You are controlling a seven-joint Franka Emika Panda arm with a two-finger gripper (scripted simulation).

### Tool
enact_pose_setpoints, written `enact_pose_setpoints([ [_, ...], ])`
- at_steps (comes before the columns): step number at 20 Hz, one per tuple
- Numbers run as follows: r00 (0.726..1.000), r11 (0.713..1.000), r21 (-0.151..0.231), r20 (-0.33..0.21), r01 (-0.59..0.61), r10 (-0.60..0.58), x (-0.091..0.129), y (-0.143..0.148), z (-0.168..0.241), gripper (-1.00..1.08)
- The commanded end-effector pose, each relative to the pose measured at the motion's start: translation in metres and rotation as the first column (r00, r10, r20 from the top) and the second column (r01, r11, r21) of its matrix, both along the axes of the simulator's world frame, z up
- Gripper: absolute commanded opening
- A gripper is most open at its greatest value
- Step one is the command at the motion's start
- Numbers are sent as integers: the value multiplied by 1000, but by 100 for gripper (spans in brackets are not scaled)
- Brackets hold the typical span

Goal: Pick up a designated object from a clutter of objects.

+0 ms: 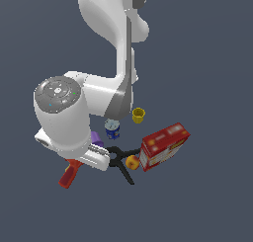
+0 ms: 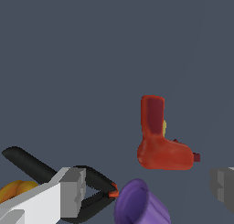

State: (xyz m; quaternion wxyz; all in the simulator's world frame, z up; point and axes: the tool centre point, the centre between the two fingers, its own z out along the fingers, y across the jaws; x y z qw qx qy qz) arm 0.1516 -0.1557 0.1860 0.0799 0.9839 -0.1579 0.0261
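Drill (image 2: 160, 143) looks light, rigid and smooth, best pinched across its narrow handle by the spread-apart end effector (image 2: 148, 191).

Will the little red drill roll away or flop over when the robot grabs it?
Probably not. The red drill lies flat on its side, and its pistol shape with a wide body gives it no round side to roll on. It looks stiff, like hard plastic, so it shouldn't bend. The gripper is open wide; the smooth, uneven shape might twist a bit when squeezed.
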Motion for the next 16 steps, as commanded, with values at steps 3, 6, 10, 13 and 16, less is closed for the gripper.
enact_pose_setpoints([
  [3,999,998,-36,3,42,-42,14,-27,-37,108],
  [6,998,996,-61,5,66,-65,21,-43,-62,108],
  [10,996,992,-88,8,89,-89,27,-61,-91,108],
  [13,995,989,-105,11,101,-101,29,-71,-108,108],
  [16,994,987,-117,12,110,-109,30,-78,-121,108],
])
